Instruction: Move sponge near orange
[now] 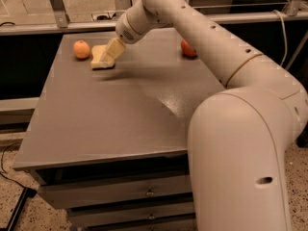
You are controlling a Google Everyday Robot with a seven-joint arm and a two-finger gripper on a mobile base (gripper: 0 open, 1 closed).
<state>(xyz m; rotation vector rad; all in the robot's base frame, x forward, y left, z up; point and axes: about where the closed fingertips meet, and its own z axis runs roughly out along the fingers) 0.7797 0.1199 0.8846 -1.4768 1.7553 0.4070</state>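
Two items on grey worktop [106,124], upper left of frame — orange [82,49], sponge [99,60] just beside it; claw [112,52] at sponge — open, not gripping.

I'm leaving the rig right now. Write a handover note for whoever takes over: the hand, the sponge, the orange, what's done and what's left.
Hand: low at the table's far-left area, against the sponge's right side. It is open, not gripping the sponge.
Sponge: lying on the table, just right of the orange, with a narrow gap between them.
Done: the sponge already looks to be near the orange.
Left: probably only to back the arm away.
Apple: far right, partly behind the arm, not involved.
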